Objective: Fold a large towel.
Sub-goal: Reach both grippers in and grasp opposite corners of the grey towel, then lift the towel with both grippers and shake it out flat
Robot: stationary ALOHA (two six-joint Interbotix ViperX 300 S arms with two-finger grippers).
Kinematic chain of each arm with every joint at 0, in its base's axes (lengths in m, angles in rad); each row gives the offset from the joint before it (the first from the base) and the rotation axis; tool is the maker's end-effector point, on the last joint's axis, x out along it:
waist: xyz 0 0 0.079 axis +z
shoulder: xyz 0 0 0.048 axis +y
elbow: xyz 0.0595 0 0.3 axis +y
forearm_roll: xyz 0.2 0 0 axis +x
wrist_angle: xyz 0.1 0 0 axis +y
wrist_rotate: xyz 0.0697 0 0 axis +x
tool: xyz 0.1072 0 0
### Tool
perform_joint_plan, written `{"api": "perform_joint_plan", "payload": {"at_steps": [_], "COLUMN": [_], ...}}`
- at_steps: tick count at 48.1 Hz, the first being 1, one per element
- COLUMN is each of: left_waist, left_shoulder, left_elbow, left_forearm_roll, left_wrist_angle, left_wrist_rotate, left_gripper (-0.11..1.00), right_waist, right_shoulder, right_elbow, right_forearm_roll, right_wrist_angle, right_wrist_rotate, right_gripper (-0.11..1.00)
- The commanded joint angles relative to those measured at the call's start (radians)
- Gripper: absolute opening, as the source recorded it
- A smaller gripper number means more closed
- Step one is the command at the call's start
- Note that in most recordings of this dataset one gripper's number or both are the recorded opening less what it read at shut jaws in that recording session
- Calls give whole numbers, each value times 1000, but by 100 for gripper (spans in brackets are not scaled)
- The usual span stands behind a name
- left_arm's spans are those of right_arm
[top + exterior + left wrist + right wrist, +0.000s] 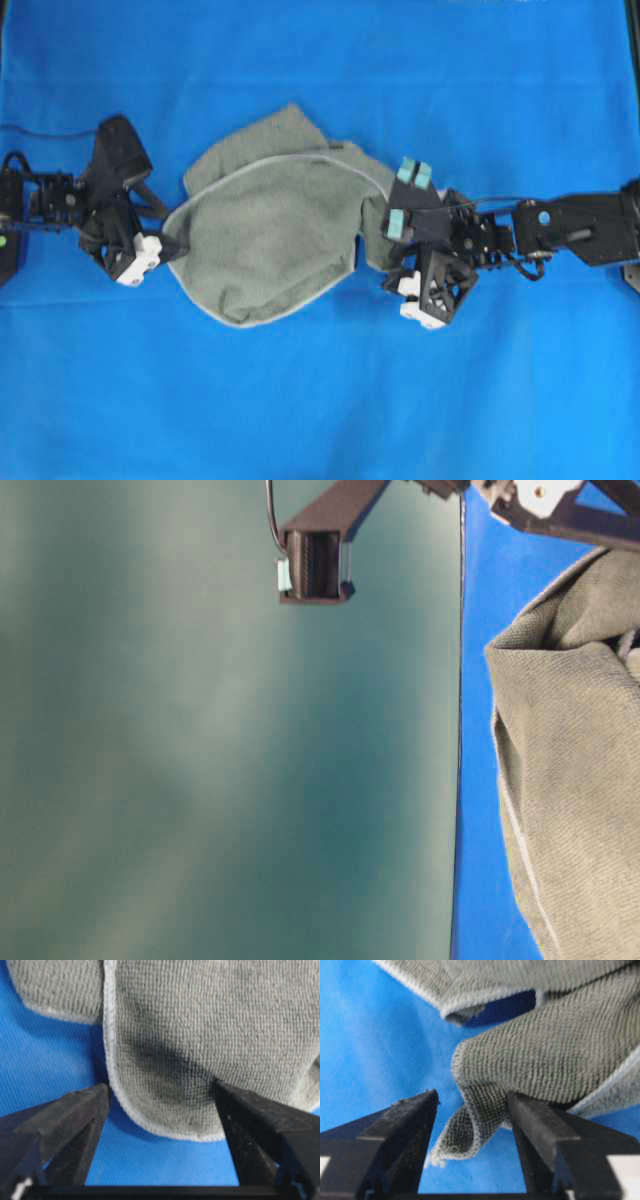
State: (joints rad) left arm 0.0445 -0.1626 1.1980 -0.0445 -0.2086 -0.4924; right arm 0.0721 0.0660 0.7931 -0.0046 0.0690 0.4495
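The towel (275,240) lies bunched at the centre of the blue backdrop (320,420). The left gripper (160,1105) straddles its left hem, jaws apart. The right gripper (472,1110) brackets a dangling right corner, jaws apart. Seat each hem deep before closing.

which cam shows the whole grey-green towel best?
Overhead exterior: the whole grey-green terry towel shows, crumpled on the blue cloth, its pale hem traceable. Table-level shows only one bunched edge. The wrist views show close-ups: a rounded hemmed corner and a dangling fold.
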Motion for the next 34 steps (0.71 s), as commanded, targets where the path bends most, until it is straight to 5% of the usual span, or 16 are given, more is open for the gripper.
{"api": "perform_joint_plan", "payload": {"at_steps": [1, 5, 12, 15, 22, 34], "left_waist": [6, 6, 6, 6, 6, 6], "left_shoulder": [8, 9, 5, -2, -64, -376], "left_elbow": [-15, -20, -23, -23, -51, -204], "left_forearm_roll": [2, 11, 12, 11, 12, 15], "left_wrist_angle": [35, 95, 172, 190, 261, 638], "left_wrist_rotate": [-2, 2, 15, 15, 14, 44], "left_gripper": [77, 57, 15, 4, 3, 3], "right_waist": [-6, -5, -5, -2, 9, 11], "right_shoulder": [-9, -12, -35, -64, -172, -431], "right_elbow": [-17, -12, -8, -8, -11, -18], "right_forearm_roll": [-12, -25, -25, -26, -25, -75], "right_wrist_angle": [0, 14, 91, 140, 255, 583], "right_wrist_rotate": [-2, -2, 0, 0, 2, 5], "right_gripper": [60, 48, 5, 1, 1, 1]}}
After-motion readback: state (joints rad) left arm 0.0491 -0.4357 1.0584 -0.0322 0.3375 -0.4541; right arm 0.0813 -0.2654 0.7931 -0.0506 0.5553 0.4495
